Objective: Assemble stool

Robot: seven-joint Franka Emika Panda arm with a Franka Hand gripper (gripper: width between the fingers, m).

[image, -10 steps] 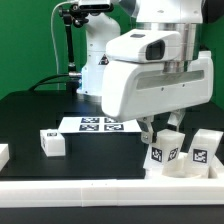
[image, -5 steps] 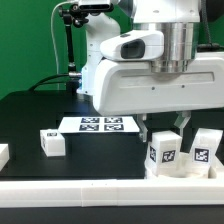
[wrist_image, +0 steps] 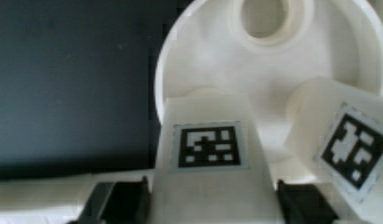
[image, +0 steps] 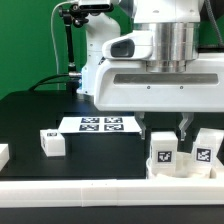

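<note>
Exterior view: vertical pincer (image: 163,130) tight around leg (image: 163,150) on seat (image: 178,169)

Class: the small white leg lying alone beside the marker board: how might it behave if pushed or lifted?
The leg looks blocky and moulded, so probably stiff. It sits low on a flat face on the table, so a push would likely slide it, not roll it. Small plastic: probably light, perhaps slippery.
</note>
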